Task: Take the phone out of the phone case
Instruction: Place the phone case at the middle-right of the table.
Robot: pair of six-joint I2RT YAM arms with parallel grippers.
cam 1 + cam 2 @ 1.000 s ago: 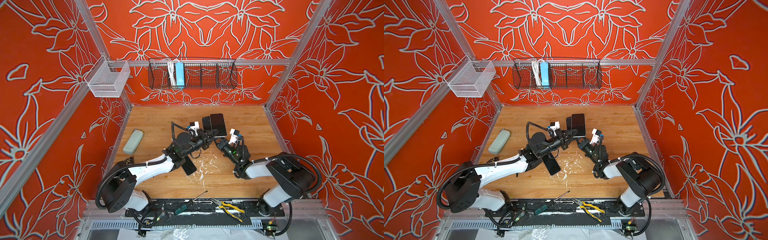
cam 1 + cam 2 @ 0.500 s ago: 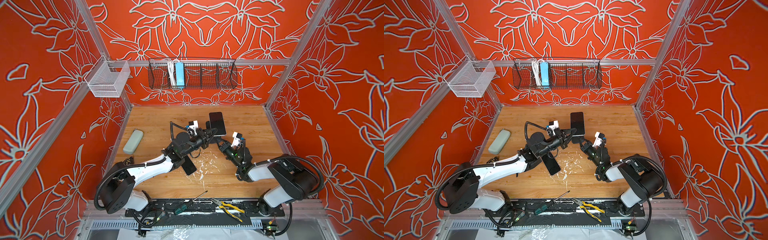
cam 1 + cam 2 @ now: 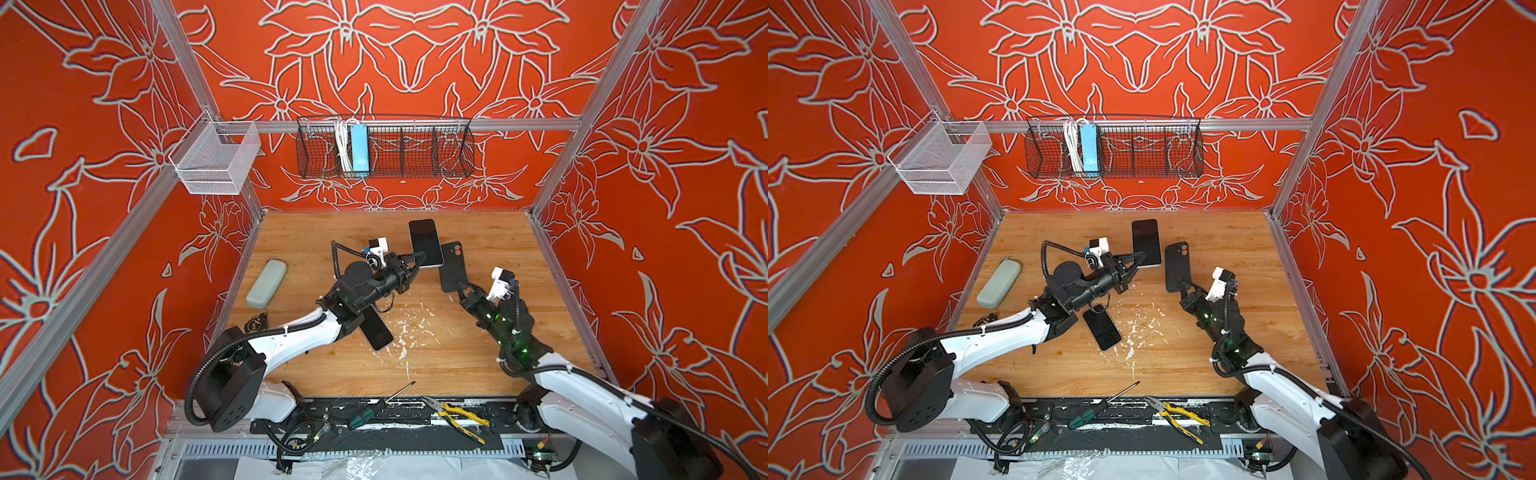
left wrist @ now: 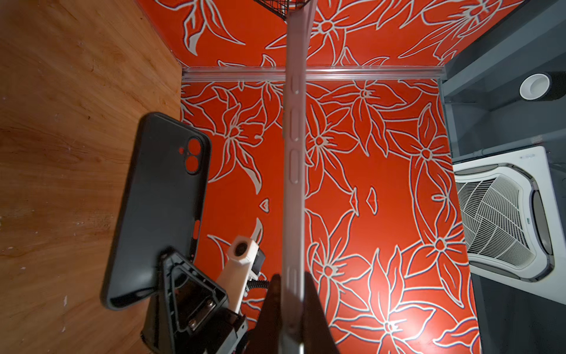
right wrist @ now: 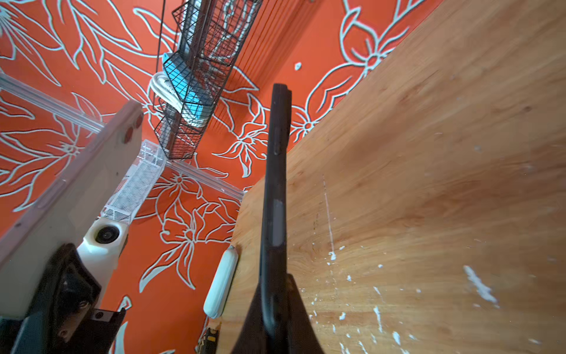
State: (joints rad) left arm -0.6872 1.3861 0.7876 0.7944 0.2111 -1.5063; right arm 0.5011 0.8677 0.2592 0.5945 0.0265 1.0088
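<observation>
The desk (image 3: 457,353) lies below the phone case (image 3: 452,266). The phone (image 3: 424,243) hangs just beside the phone case, clear of it, and the left gripper (image 3: 419,262) pinches it at one end. The right gripper (image 3: 459,286) pinches the phone case's near end.

Risk: each pinch is at one end only, so either item may pivot, slip and drop.

The left wrist view shows red wall through the phone case's camera cut-outs. The top views do not resolve this.

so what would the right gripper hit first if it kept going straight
Past the case it grips, the right gripper looks headed for the back wall near the basket; the phone sits off to one side. Depth is unclear.
</observation>
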